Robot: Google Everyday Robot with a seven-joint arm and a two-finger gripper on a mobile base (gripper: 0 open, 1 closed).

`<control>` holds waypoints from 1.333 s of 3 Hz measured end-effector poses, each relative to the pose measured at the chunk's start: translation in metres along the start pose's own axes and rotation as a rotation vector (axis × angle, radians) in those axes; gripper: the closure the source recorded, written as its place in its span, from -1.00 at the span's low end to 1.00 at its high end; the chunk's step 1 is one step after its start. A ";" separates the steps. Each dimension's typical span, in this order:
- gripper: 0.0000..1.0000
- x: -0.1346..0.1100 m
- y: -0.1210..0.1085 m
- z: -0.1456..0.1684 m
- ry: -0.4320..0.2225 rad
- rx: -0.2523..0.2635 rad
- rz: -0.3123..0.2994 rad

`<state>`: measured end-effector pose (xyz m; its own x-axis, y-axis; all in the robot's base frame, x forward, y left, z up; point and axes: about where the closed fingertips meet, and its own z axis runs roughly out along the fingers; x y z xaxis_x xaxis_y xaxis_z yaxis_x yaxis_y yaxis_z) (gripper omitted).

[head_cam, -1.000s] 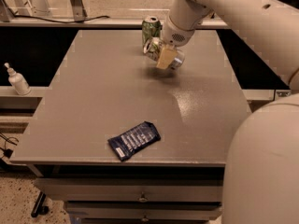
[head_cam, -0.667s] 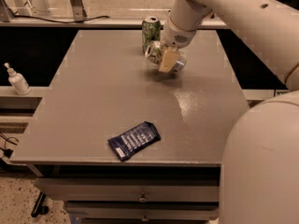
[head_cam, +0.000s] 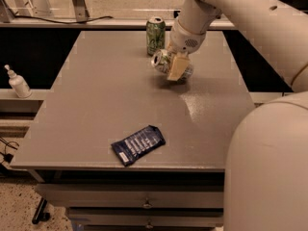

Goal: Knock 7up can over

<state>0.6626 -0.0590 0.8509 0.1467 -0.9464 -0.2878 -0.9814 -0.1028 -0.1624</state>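
The 7up can (head_cam: 160, 60), pale silver with green marks, lies on its side on the grey table (head_cam: 106, 95) at the back middle, its silver top facing left. My gripper (head_cam: 176, 67) hangs from the cream arm right against the can's right side and hides part of it. A darker green can (head_cam: 155, 35) stands upright just behind them near the table's back edge.
A dark blue snack packet (head_cam: 138, 144) lies flat near the front edge. A white pump bottle (head_cam: 18, 83) stands on a ledge left of the table. The robot's cream body (head_cam: 269, 172) fills the lower right. Drawers (head_cam: 144, 204) sit under the tabletop.
The 7up can was already tipped over beside the gripper. The gripper has shifted slightly toward the front. The green can and packet have not moved.
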 end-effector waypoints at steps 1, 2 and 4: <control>-0.27 -0.006 0.007 0.000 -0.034 -0.025 -0.031; -0.74 -0.018 0.016 0.005 -0.073 -0.049 -0.061; -1.00 -0.030 0.022 0.007 -0.123 -0.072 -0.095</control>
<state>0.6371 -0.0306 0.8490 0.2494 -0.8871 -0.3883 -0.9679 -0.2161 -0.1280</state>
